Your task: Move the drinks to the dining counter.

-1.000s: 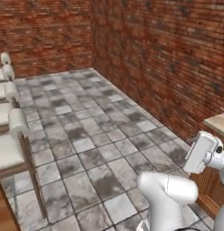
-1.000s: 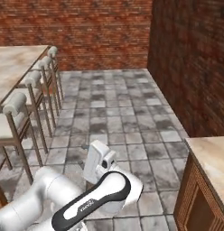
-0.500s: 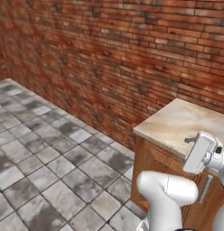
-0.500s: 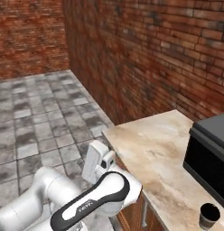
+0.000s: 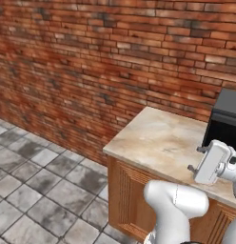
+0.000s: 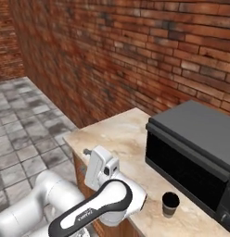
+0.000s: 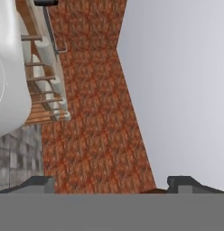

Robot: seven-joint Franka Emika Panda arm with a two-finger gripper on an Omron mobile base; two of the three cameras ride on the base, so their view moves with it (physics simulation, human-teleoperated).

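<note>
Jaws wide apart, holding nothing. Coffee cup [image 6: 170, 204] stands on marble counter [image 6: 121, 134] just before microwave [image 6: 196, 152]. Judged light, thin-walled, easily crushed; grip gently around the mid-body, keep upright.

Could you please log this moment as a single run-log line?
phase: approaching marble counter | coffee cup beside microwave | gripper: open, empty | drinks moved: none visible
</note>
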